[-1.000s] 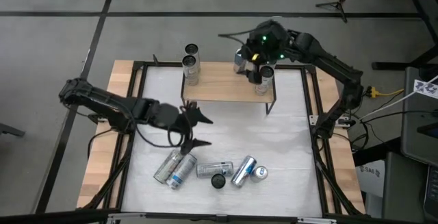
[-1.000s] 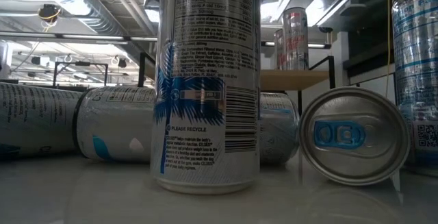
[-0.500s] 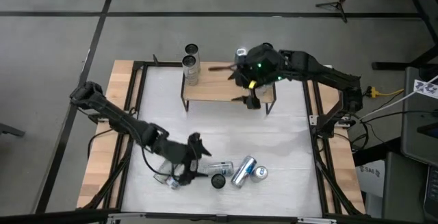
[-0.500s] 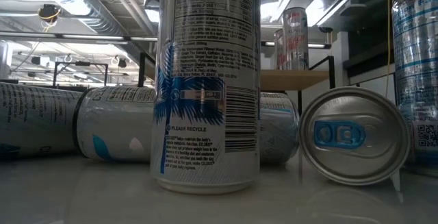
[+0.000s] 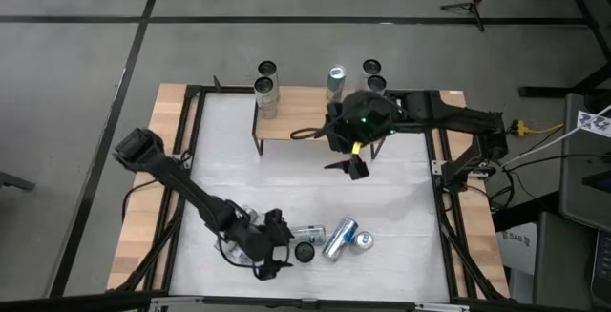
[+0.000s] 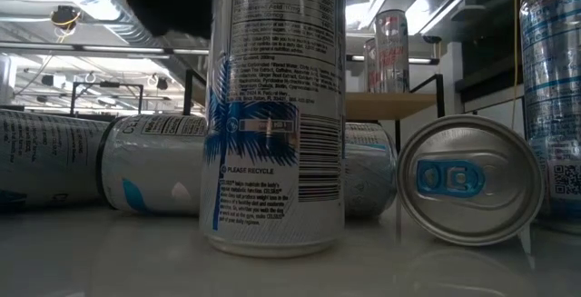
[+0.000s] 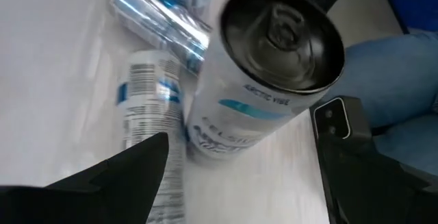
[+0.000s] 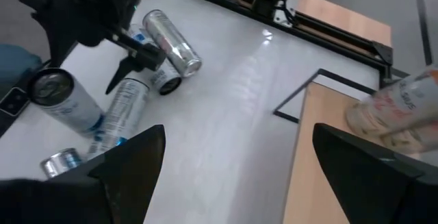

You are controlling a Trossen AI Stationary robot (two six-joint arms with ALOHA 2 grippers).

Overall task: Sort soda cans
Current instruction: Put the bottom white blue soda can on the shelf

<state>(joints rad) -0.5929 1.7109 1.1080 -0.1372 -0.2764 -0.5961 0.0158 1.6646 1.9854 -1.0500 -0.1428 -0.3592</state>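
Hovering left end effector [image 7: 239, 176] brackets upright dark-topped soda can [image 7: 263, 80], untouched.

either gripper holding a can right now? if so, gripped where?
Nothing held. Left gripper is open, down by the cluster of soda cans at the table's near edge; no can sits between its fingers. Right gripper is open and empty over mid-table.

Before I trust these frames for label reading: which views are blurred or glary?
Left wrist view: the upright dark-topped can is motion-smeared. Right wrist view: glare streak on the white table, the shelf can blurred. Low view: the near upright can prints sharply.
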